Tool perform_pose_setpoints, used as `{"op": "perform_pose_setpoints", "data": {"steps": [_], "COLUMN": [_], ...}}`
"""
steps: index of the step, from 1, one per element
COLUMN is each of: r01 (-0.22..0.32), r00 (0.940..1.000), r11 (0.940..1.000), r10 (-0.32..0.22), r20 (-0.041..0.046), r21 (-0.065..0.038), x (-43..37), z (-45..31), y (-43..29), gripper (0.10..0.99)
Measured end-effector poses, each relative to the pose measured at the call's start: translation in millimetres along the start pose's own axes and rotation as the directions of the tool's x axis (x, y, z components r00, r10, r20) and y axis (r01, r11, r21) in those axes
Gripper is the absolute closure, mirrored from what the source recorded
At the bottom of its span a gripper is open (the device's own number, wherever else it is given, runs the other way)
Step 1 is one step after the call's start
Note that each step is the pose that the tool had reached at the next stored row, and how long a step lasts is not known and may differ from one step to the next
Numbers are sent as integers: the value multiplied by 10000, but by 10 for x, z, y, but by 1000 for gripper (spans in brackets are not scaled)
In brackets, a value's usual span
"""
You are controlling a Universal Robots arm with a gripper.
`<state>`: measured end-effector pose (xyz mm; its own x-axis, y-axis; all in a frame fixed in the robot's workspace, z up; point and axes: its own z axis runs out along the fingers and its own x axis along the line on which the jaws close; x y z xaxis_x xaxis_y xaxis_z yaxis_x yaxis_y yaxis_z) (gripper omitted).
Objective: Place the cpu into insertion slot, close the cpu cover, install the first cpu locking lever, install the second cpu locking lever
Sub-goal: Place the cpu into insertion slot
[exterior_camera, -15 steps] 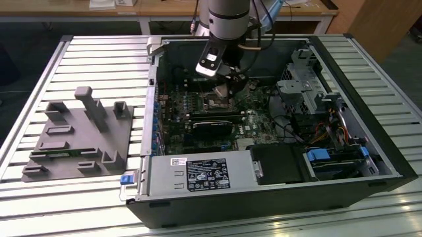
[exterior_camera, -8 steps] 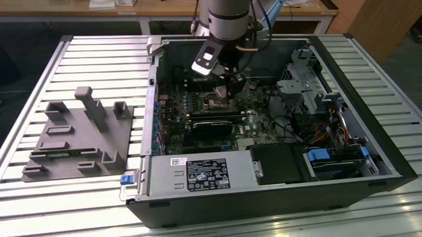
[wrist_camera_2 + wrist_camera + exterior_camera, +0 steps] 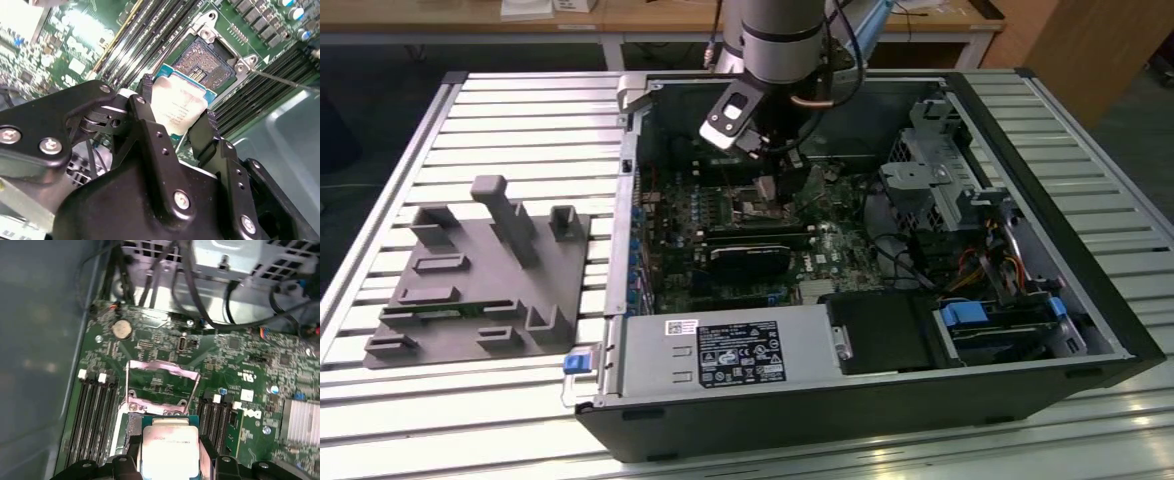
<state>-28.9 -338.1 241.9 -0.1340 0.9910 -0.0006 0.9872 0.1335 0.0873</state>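
Cpu (image 3: 182,107) placement is the step in hand: the chip is pinched between the two black fingers (image 3: 144,100) of the pincer (image 3: 176,99), which has closed in on its opposite edges, silver top facing up. It hangs just above the slot (image 3: 207,62) and overlaps it only partly. In the second wrist view much of the dark pin field and metal rim lies bare beyond the chip's edge, so I judge it not yet seated. In the first wrist view the cover (image 3: 160,385) stands swung up off the slot, with green board (image 3: 240,355) showing through its square window, so the way down looks open. The exterior view has the arm reaching down into the open case (image 3: 854,400), with the pincer over the middle of the board. Seating the chip would call for squaring its edges to the rim, shifting it fully over the pin field and bringing it down level and gently. A tilt or a corner caught on the rim looks like the main hazard.
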Motion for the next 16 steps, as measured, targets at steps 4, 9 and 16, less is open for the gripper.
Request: {"op": "perform_pose_setpoints", "data": {"steps": [4, 9, 16], "r01": [-712, -1605, -1954], "r00": [9974, 9869, 9806], "r11": [9975, 9870, 9807], "r10": [712, 1605, 1954], "r20": [63, 141, 172], "r21": [-2, -11, -17], "x": [0, 0, 7], "z": [7, 18, 43], "y": [-1, -2, -19], "gripper": [545, 545, 545]}}
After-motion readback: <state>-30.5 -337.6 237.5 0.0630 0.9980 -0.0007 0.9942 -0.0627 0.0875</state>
